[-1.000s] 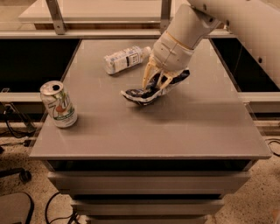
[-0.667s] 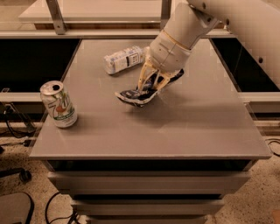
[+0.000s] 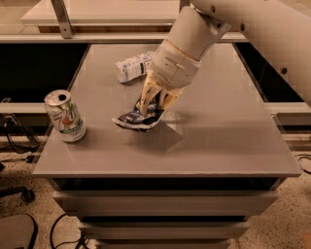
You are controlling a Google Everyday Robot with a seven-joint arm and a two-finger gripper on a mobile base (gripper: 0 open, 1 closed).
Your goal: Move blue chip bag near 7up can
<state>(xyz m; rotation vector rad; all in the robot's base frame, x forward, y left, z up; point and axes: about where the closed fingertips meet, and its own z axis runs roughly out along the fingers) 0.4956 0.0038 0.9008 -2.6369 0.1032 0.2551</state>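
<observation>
Grey table (image 3: 228,141), drawers (image 3: 165,202) beneath; speckled floor (image 3: 291,223); second table (image 3: 121,12) behind, warm light.

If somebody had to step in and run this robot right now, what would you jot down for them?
Gripper: over mid-table, shut on the blue chip bag.
7up can: upright near the table edge at the view's left, apart from the bag.
Done: bag grasped.
Left: bring the bag across to the can, set it down beside it, release.
A plastic bottle lies on its side farther back, off that path.
</observation>
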